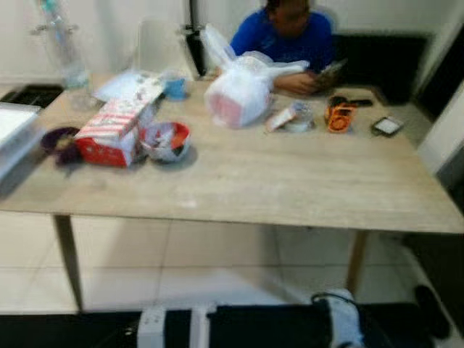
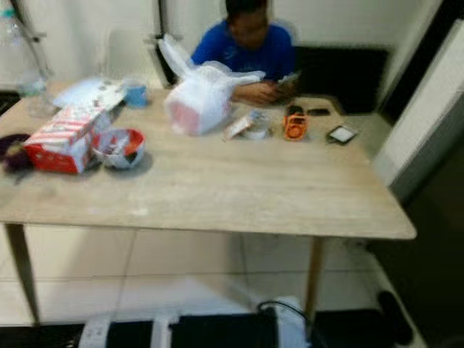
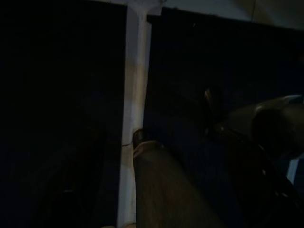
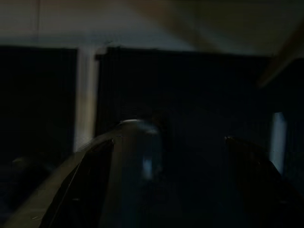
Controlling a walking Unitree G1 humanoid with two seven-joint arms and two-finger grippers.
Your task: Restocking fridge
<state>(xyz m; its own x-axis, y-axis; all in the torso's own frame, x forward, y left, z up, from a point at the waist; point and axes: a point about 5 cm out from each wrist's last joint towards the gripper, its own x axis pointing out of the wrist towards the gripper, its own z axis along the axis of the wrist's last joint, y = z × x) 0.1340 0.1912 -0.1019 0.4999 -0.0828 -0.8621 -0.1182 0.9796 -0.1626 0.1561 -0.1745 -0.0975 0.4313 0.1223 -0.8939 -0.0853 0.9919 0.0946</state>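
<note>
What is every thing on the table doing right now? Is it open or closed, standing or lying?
white plastic bag: upright, handles tied, bulging.
red and white carton: lying on its side, looks closed.
red bowl: upright, something inside.
clear bottle: standing.
orange object: resting on table.

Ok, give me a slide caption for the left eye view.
White plastic bag, red-striped box and bowl on a wooden table; person in blue seated behind.

Head views evenly lit but softly blurred; both wrist views nearly black.
</note>
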